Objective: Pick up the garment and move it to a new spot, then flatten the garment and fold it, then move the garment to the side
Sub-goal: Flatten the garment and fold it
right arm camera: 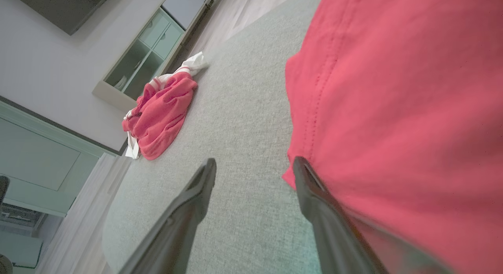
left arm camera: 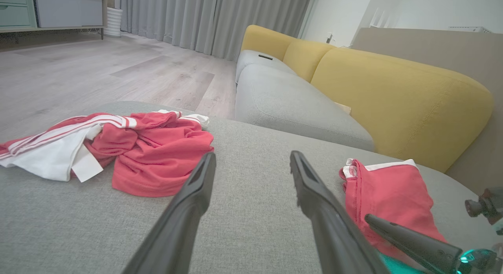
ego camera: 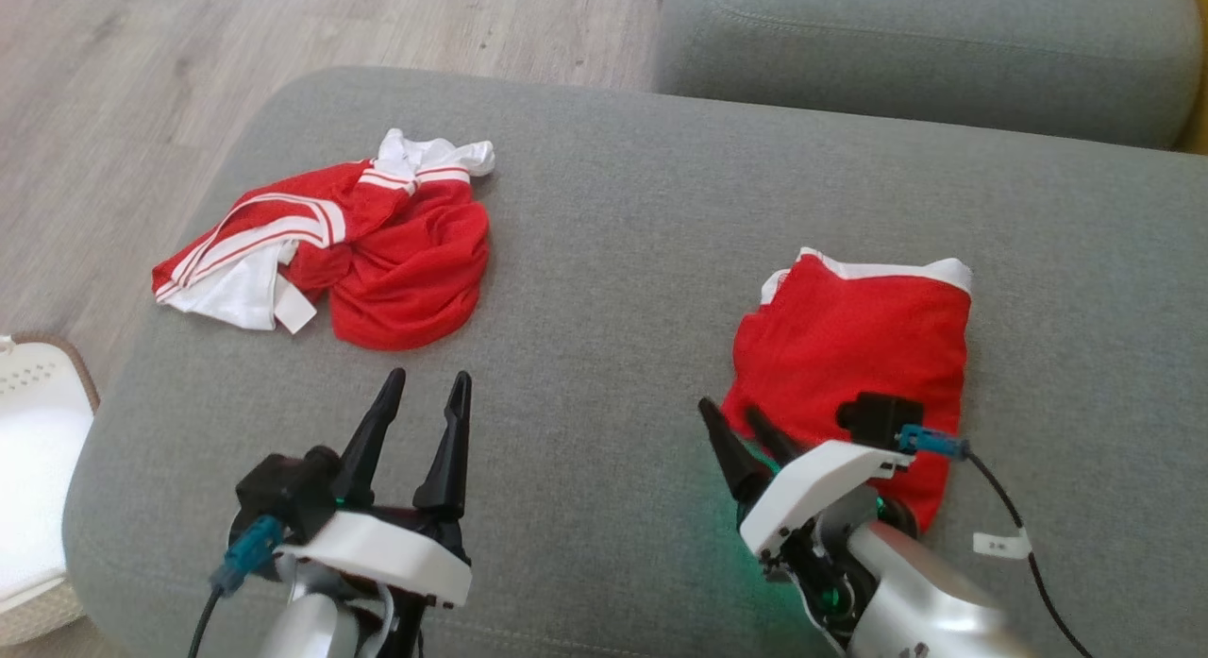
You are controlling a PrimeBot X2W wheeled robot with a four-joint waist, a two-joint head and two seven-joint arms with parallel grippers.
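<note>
I find the right gripper with its two dark fingers spread apart and nothing clamped between them. Only grey upholstery shows in the gap. The folded red fabric garment with white trim lies flat on the broad grey upholstered cushion, just beside this gripper on its right. In the right wrist view, the right-hand finger sits at the garment's near hem edge. I cannot tell whether it touches the cloth.

The left gripper is also spread wide and holds nothing, low over bare cushion. A crumpled red garment with white stripes and white lining lies ahead of its fingertips, slightly to their left and apart from them. A white perforated basket stands off the cushion, well left of this gripper.
</note>
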